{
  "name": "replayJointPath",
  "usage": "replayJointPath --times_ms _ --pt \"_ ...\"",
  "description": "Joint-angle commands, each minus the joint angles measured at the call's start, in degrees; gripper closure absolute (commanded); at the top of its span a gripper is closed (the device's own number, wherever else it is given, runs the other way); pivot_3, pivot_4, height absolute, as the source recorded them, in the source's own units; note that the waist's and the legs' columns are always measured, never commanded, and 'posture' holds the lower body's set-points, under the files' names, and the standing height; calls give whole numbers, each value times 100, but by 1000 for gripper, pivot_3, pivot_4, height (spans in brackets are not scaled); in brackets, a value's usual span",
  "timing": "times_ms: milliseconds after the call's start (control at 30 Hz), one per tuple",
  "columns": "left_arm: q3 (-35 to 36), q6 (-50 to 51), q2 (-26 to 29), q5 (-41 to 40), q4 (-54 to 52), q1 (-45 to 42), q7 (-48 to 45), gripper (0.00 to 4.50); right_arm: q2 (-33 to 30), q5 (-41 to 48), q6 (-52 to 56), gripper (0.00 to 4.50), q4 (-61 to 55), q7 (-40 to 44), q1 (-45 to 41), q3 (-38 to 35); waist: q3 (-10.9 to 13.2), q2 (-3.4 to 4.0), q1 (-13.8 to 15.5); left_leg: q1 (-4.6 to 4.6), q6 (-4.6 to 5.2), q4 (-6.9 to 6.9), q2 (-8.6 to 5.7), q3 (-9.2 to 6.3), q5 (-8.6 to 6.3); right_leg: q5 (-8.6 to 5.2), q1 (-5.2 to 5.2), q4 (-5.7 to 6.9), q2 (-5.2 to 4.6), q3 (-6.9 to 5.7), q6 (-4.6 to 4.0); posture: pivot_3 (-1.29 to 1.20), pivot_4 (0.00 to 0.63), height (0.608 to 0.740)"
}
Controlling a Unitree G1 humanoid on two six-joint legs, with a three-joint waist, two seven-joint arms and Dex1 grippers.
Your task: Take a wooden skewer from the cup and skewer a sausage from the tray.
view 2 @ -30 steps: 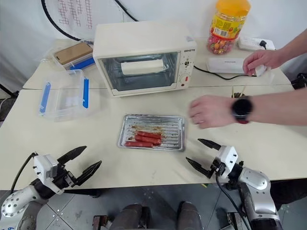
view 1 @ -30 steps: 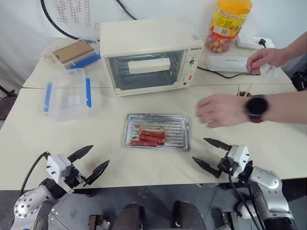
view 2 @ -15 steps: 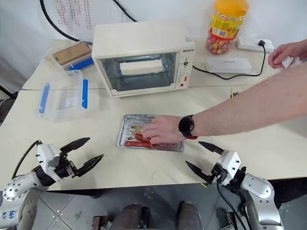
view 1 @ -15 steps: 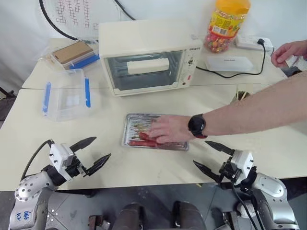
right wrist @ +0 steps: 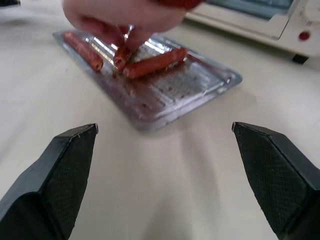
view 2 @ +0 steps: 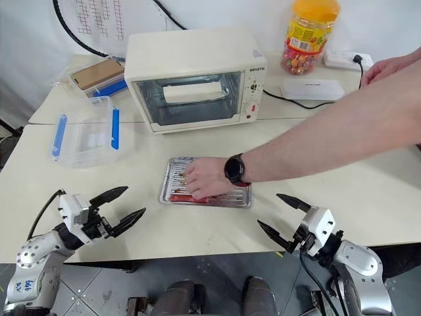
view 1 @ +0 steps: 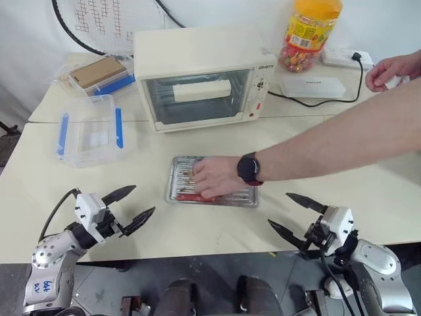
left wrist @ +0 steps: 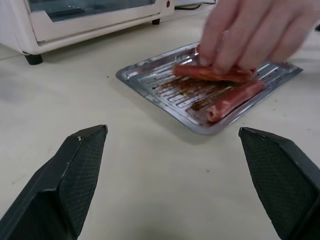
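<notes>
The tray lies mid-table in front of the oven, holding red sausages. A person's hand with a black watch rests in the tray and touches the sausages. The person's forearm crosses the table from the right and hides the cup and its skewers. My left gripper hovers open and empty near the front edge, left of the tray. Near the front edge on the tray's right, my right gripper is open and empty too. Both wrist views look at the tray between spread fingers.
A cream toaster oven stands behind the tray. A clear plastic box with blue clips sits at the left. At the back right are a yellow-lidded candy jar, a white box and the person's other hand.
The person's hand has moved from the right side of the table onto the tray and now handles the sausages. Both grippers stay open at the front edge.
</notes>
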Motion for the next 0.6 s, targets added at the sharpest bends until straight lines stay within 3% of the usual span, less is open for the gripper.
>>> replayJointPath --times_ms 33,600 --pt "27 -165 9 -1 -9 -28 -31 25 -68 97 32 0 -214 -38 49 -116 0 0 -5 0 0 0 0 0 0 0 0 0 0 0 0 0 150 740" --pt "111 -287 139 25 135 19 -85 25 -100 90 17 0 -149 53 9 -82 0 0 -4 0 0 1 0 0 0 0 0 1 -1 1 0 0 150 740"
